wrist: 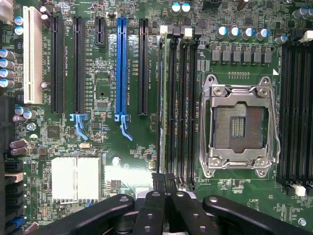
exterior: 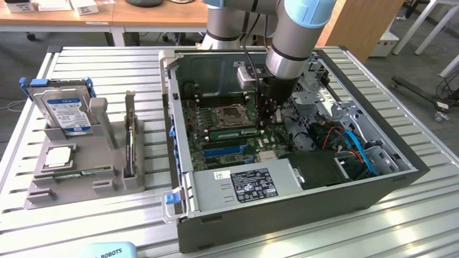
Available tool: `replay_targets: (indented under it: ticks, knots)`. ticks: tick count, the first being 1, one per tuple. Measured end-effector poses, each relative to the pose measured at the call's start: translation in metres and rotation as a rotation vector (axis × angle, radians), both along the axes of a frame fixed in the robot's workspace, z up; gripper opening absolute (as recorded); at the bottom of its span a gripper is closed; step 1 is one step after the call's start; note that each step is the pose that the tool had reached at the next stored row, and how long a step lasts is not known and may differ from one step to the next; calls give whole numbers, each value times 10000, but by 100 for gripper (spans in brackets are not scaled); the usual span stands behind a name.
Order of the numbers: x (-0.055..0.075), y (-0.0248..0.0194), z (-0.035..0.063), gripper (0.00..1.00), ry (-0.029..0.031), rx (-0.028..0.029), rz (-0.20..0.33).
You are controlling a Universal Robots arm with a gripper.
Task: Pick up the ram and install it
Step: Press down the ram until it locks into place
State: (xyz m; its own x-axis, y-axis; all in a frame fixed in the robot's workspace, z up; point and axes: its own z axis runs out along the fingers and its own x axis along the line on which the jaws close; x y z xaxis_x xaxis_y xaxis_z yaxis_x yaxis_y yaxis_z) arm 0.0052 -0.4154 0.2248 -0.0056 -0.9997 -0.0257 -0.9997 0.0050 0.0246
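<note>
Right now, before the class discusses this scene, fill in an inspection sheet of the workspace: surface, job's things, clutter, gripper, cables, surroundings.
Surface: slatted metal table carrying an open computer case.
Job's things: ram, apparently seated in a slot beside the empty CPU socket.
Clutter: grey holder with hard drive, CPU chip and another green stick.
Gripper: gripper shut, over the memory slots, gripping nothing seen.
Cables: blue and red cables inside the case.
Surroundings: wooden desks behind.
</note>
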Motion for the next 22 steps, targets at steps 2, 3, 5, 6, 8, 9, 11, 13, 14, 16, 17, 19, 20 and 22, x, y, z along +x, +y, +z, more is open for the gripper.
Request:
replay_targets:
  ticks: [2,3,5,6,8,9,11,13,14,16,17,19,20,22]
  knots:
    - [0,0,-5,10,-1,3,0]
    - [0,0,-8,10,-2,1,1]
    - [0,0,-10,10,0,-1,1]
    - [0,0,-10,10,0,-2,1]
    - [0,0,-12,10,-1,1,0]
    - [0,0,-15,10,-2,3,1]
    - [0,0,-17,10,0,1,0]
    - [0,0,-17,10,0,0,0]
    - [0,0,-18,10,0,0,0]
    - [0,0,-18,10,0,1,0]
    - [0,0,-20,10,-1,2,0]
    - [0,0,-22,10,-1,2,0]
    - [0,0,-22,10,-1,1,0]
    - [0,0,-22,10,0,1,0]
